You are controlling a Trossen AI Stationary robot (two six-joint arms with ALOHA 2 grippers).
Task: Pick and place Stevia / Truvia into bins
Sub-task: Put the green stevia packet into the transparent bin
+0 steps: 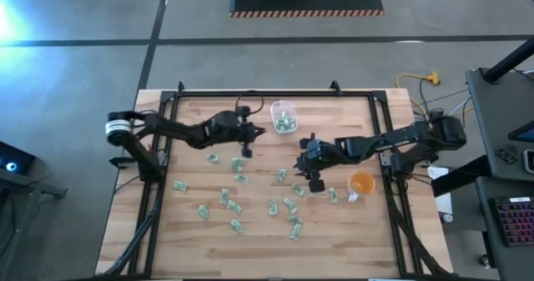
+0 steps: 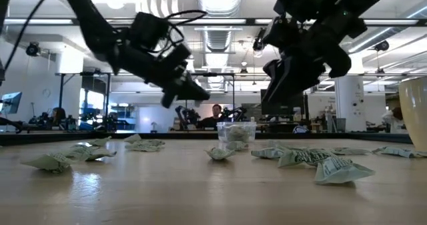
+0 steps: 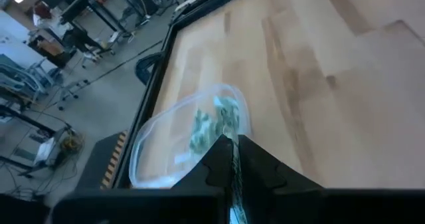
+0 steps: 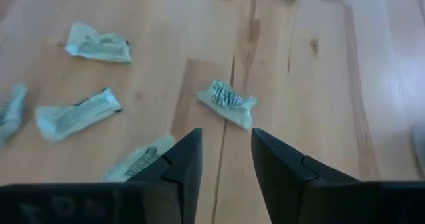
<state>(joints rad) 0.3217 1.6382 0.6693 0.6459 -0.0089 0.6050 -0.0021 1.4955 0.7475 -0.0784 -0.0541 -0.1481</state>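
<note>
Several green-and-white Stevia packets point(image 1: 234, 204) lie scattered flat on the wooden table. The clear bin point(image 1: 284, 117) stands near the far edge with a few packets inside point(image 3: 212, 124). My left gripper point(image 1: 255, 133) hovers just left of the bin, shut on a packet, and points toward the bin point(image 3: 189, 134). My right gripper point(image 1: 302, 166) hangs open above the table's middle. It slants down toward one crumpled packet point(image 4: 227, 102), which lies just ahead of its fingertips and apart from them. My left gripper pinches one packet between its two fingers. Only a thin green-white edge point(image 3: 232, 199) shows in the slit between them, and the fingers hide the rest. The gripper is raised above the table and slants slightly down toward the bin.
An orange cup point(image 1: 361, 183) stands on the table to the right of my right gripper. A black frame point(image 1: 250, 93) runs around the tabletop. More packets point(image 4: 78, 114) lie near my right gripper. People and desks show in the room beyond point(image 2: 215, 115).
</note>
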